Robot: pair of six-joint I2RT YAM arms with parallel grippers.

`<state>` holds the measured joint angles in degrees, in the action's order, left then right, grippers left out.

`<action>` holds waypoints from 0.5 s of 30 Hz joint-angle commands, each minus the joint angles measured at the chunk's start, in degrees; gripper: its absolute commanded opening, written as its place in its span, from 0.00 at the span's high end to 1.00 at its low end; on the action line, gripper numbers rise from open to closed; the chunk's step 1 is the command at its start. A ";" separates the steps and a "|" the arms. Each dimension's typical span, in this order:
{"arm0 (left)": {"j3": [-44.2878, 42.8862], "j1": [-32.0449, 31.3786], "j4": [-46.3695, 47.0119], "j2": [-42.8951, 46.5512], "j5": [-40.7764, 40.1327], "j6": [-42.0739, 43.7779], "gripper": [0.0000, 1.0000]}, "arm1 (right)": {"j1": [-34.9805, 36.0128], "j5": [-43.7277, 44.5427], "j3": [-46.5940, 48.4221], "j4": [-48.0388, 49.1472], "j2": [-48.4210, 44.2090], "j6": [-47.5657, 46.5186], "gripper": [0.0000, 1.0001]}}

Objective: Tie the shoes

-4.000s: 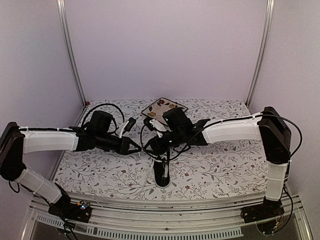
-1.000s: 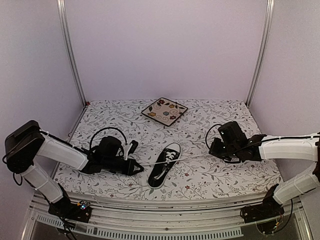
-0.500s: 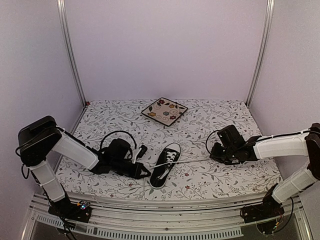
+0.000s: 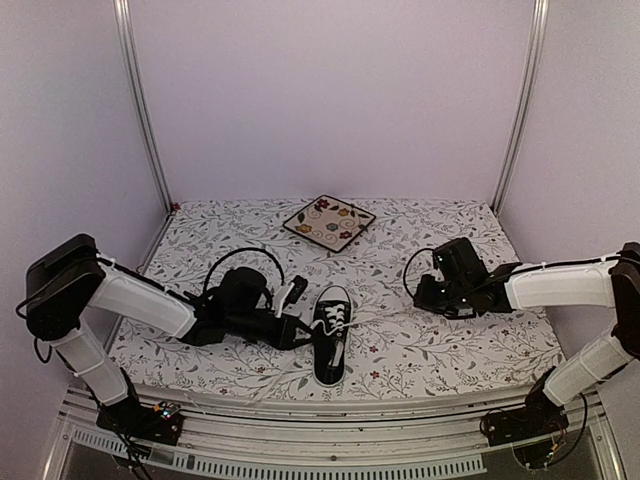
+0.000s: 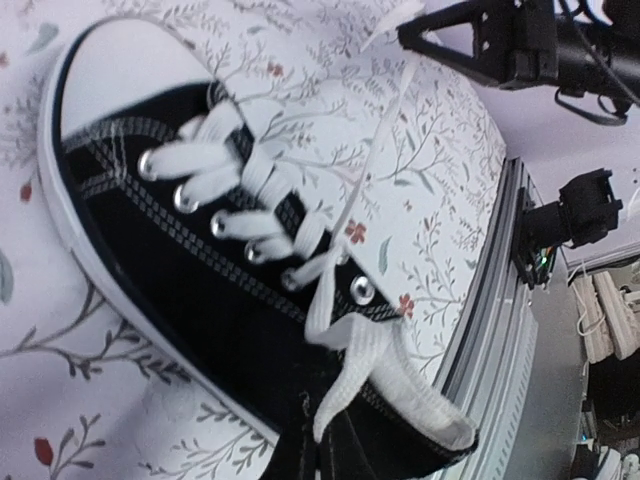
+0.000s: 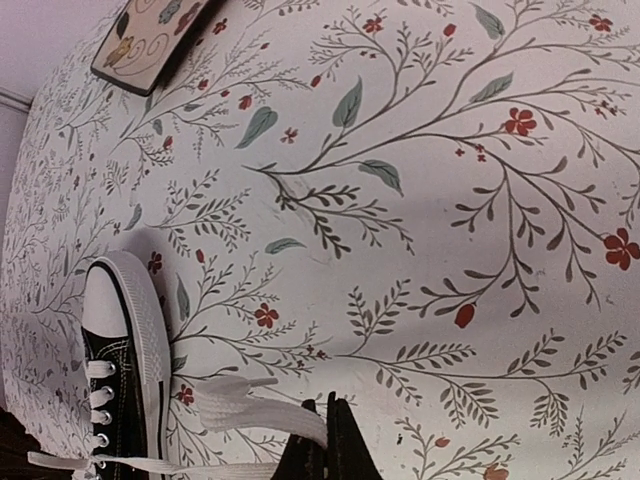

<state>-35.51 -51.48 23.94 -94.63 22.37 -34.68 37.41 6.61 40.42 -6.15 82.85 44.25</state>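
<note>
**A:** Top external view, nearest first: the small black canvas low-top sneaker with the white rubber toe cap (image 4: 333, 345) lies close to the near edge of the table (image 4: 430, 350) under its leaf-print cloth. Its heel faces the arm bases and its toe points away

**B:** And the hands?

**A:** The left hand (image 4: 298, 336) lies low, its tip just beside the sneaker's left flank, fingers pressed together. It has a lace too, because its own fingers show closed on one in the left wrist view. The right hand (image 4: 420, 297) is well apart to the right and a little farther back, pinching a flat white lace (image 6: 245, 398)

**B:** You can see that from above?

**A:** Barely. The right wrist view shows the lace running from the eyelets into the closed fingertips (image 6: 342, 455). The left wrist view adds the close-up: laces crossed through metal eyelets, no bow that I can see, and one strand leading off toward the right hand

**B:** How will it handle?

**A:** Light, I'd judge, so it is likely to slide or swing when a lace is tugged. The laces are soft and limp, so take them near the ends and pull evenly. The rubber sole rim is the firm part to brace against

**B:** Farthest?

**A:** The square floral-patterned plate (image 4: 329, 222), well behind, touching nothing
</note>
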 commanded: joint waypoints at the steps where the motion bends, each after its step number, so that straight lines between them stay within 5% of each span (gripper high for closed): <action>1: -5.56 -0.33 -0.13 -2.10 -2.00 1.84 1.00 | -0.55 -5.83 3.17 3.40 -0.98 -6.72 0.98; 8: -8.78 -0.25 -0.53 -4.23 -3.73 2.34 1.00 | 0.15 -11.10 8.03 5.55 0.81 -10.76 0.98; 15: -2.24 -0.17 -4.79 2.23 -9.68 2.33 0.96 | 1.11 -10.92 10.34 6.08 3.31 -11.16 0.98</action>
<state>-41.80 -51.46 22.74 -96.90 16.16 -33.39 38.00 -3.46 49.60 -1.30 84.68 34.44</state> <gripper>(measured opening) 0.019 0.022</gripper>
